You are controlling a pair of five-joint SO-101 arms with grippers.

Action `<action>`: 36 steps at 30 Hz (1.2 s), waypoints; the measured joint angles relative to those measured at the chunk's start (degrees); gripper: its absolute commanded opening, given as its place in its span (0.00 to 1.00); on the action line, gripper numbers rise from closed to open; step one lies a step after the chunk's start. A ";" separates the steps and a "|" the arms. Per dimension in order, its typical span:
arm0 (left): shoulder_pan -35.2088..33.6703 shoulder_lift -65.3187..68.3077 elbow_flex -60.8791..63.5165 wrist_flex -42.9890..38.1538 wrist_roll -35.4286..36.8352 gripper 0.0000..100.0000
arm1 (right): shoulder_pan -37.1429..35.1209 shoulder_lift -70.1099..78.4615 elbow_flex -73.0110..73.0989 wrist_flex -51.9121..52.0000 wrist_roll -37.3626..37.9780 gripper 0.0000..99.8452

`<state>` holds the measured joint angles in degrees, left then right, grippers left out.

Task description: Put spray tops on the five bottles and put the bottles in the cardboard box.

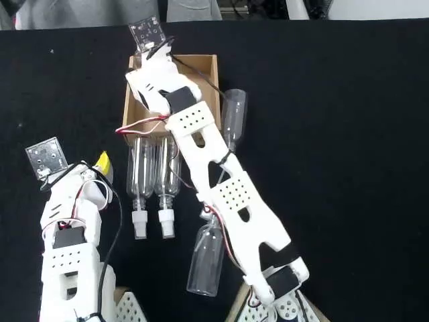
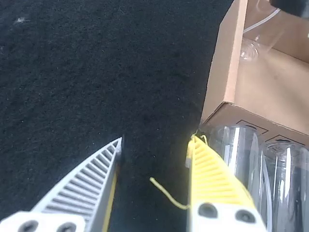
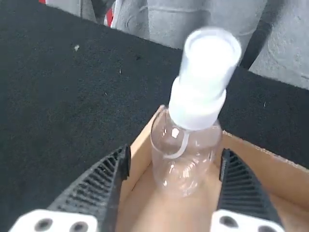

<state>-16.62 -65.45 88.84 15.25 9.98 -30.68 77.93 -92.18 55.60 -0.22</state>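
The black counter carries everything. Across it the right arm lies extended from the near edge to the box, the reach needed to set a bottle inside.

The boxed bottle stands in a corner of the box with its spray top fitted, so that one looks delivered. The right end effector sits astride it, jaws spread wider than the bottle's body. A gap shows on one side, so I judge it released rather than gripping.

Two capped bottles lie side by side just outside the box's near wall, tops pointing away from it, probably staged for the same trip. A third bottle lies along the box's side wall. A fourth bottle lies near the right arm's base, partly beneath it. The arm hides both necks, so I cannot tell whether either has a top.

The left end effector is spread and empty, low over bare counter just beside the nearer capped bottle and the box's corner. From there it is well placed to take that bottle.
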 measured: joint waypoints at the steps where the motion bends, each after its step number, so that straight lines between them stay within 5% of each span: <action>1: 0.00 0.00 0.00 0.00 0.00 0.21 | 0.00 0.00 0.00 0.35 0.00 0.25; 36: 0.00 0.00 0.00 0.00 0.00 0.21 | 0.00 -18.11 -0.09 42.55 4.48 0.25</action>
<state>-16.62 -65.45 88.84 15.25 9.98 -30.68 59.82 -92.26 98.15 4.26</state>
